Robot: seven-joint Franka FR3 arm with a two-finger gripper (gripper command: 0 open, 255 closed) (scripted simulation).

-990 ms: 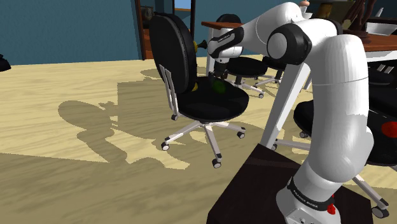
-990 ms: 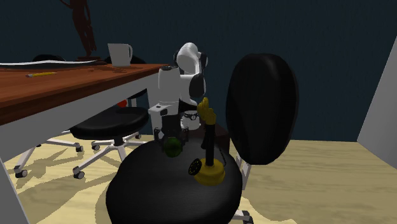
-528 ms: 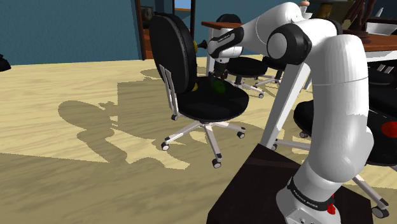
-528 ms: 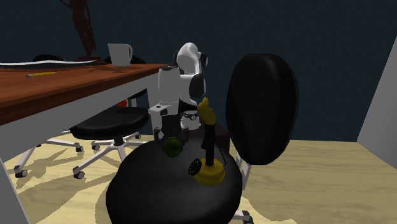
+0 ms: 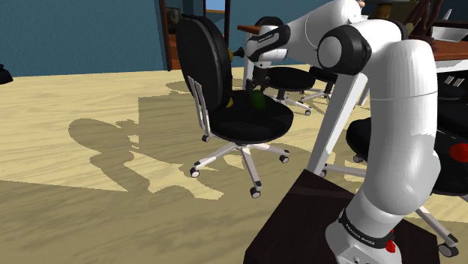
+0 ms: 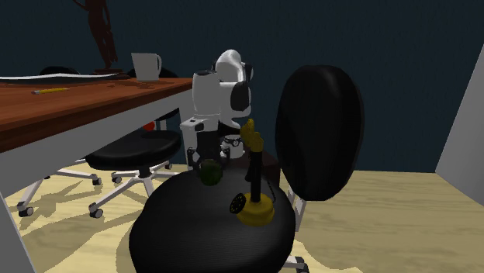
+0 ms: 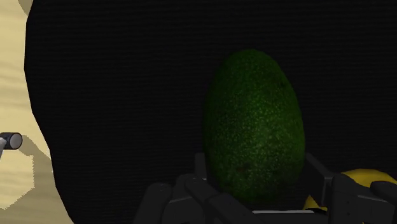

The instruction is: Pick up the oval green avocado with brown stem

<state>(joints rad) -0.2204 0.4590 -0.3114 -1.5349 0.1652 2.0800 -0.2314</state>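
The claw (image 7: 254, 183) is clenched on a dark green, egg-shaped avocado (image 7: 253, 124) with pebbly skin. It grips the broader end and holds the fruit over the black office chair seat (image 5: 247, 124).

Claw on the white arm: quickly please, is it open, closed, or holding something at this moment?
Black two-finger claw: closed, holding the oval dark green avocado between its fingers.
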